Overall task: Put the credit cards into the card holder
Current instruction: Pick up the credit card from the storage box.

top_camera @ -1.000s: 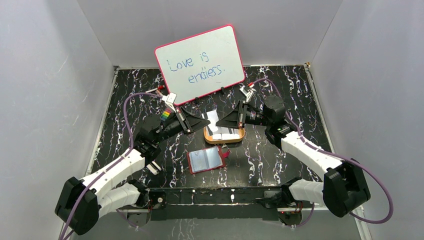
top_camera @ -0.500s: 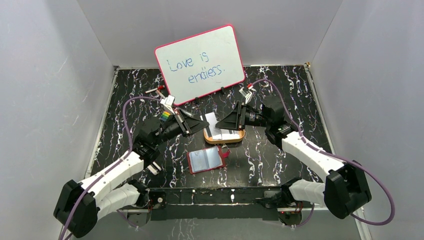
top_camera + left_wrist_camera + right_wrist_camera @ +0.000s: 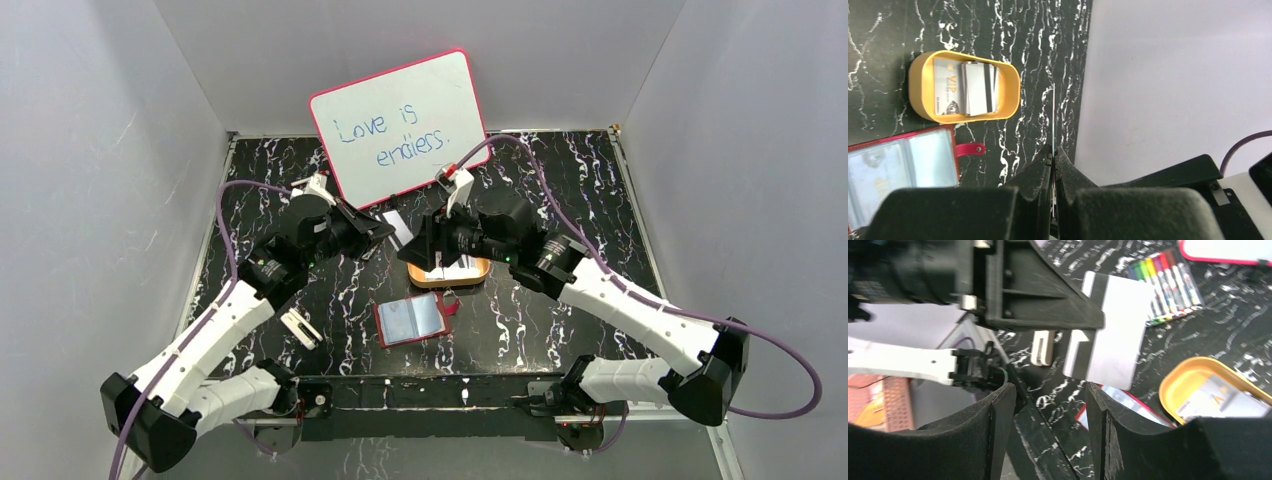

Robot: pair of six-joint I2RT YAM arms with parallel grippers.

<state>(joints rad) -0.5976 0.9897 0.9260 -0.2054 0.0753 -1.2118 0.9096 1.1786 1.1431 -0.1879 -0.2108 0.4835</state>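
My left gripper (image 3: 383, 229) (image 3: 1053, 148) is shut on one white credit card with a dark stripe (image 3: 1113, 340), which shows edge-on (image 3: 1053, 115) in the left wrist view. It holds the card upright above the table, left of the orange tray. My right gripper (image 3: 421, 247) (image 3: 1048, 397) is open and holds nothing, just right of that card. More credit cards (image 3: 450, 262) (image 3: 973, 87) lie in the tray. The dark-red card holder (image 3: 410, 320) (image 3: 898, 167) lies open on the table in front of the tray, clear sleeves up.
The orange oval tray (image 3: 479, 272) (image 3: 918, 92) (image 3: 1173, 382) sits mid-table. A whiteboard (image 3: 400, 125) leans on the back wall. A colour marker set (image 3: 1165, 285) lies behind the left gripper. A small white block (image 3: 298, 328) lies near the left arm. Grey walls enclose the table.
The right gripper has opened and let go of the card, then swung left over the tray. The left gripper keeps the card and has drawn back to the left and turned.
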